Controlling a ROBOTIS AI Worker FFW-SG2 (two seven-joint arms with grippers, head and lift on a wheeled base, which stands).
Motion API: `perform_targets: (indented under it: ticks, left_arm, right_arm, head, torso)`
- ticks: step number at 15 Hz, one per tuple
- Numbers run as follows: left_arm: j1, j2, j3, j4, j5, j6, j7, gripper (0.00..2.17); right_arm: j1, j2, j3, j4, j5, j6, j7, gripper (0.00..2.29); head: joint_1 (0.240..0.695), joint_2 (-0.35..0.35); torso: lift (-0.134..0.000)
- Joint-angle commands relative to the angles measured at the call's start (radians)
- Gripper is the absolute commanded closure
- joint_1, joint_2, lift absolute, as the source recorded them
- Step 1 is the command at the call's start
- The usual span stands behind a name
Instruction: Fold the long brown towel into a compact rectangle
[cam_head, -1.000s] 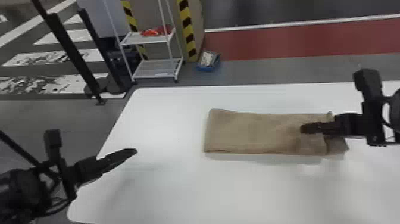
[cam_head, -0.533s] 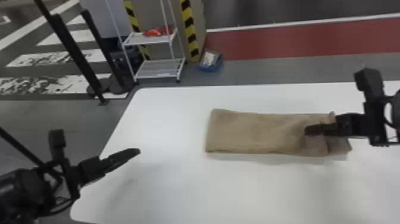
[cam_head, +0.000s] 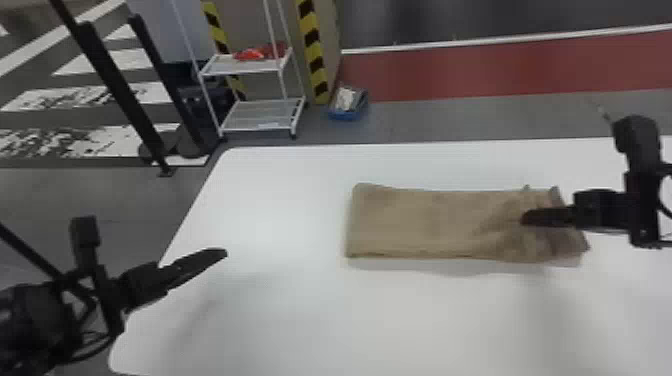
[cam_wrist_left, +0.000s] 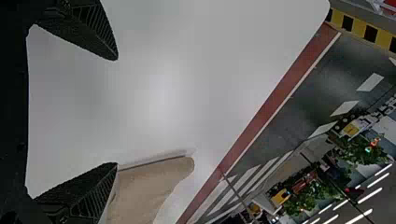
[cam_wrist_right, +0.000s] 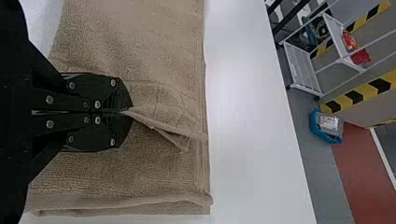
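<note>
My right gripper (cam_head: 525, 218) is over the right part of the brown towel (cam_head: 425, 222), which lies folded as a long strip across the table. In the right wrist view the right gripper (cam_wrist_right: 125, 112) is shut on a pinched fold of the towel (cam_wrist_right: 154, 177), with creases spreading from the fingertips. My left gripper (cam_head: 223, 253) stays parked over the table's left side, well apart from the towel. Its fingers stand wide apart in the left wrist view, where the left gripper (cam_wrist_left: 116, 112) holds nothing and the towel (cam_wrist_left: 144, 191) lies beyond one finger.
The white table (cam_head: 280, 310) extends around the towel, its left edge running beneath the left arm. Behind it on the floor stand a white shelf rack (cam_head: 260, 112) and a blue bin (cam_head: 348, 114). Black posts (cam_head: 120, 95) rise at the back left.
The right gripper has shifted slightly right along the towel, and the cloth around its fingers has bunched and wrinkled more. The left arm looks still.
</note>
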Motion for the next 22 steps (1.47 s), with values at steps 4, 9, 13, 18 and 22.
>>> perform_targets:
  ticks: [4,9,13,18,22]
  left_arm:
    - [-0.005,0.001,0.0,0.007,0.0,-0.003,-0.006,0.08]
    - [-0.002,0.003,0.0,0.015,0.0,-0.009,-0.011,0.08]
    - [-0.002,0.001,-0.001,0.022,0.0,-0.018,-0.011,0.08]
    - [-0.001,-0.005,-0.003,0.029,-0.001,-0.034,-0.009,0.08]
    - [-0.005,-0.002,-0.003,0.039,-0.003,-0.049,-0.008,0.08]
  right_arm:
    - [0.011,-0.008,0.035,-0.041,0.032,0.041,0.022,0.65]
    - [0.014,-0.011,0.07,-0.032,0.105,0.019,0.022,0.48]
    - [0.006,-0.009,0.109,-0.001,0.121,-0.005,0.018,0.49]
    - [0.002,-0.005,0.122,0.014,0.124,-0.048,0.021,1.24]
    - [0.002,-0.008,0.101,0.011,0.104,-0.048,0.022,0.85]
  head:
    - [0.695,0.233]
    - [0.695,0.227]
    - [0.695,0.219]
    - [0.695,0.228]
    - [0.695,0.231]
  torso:
    - [-0.124]
    - [-0.124]
    - [-0.124]
    - [-0.124]
    - [-0.124]
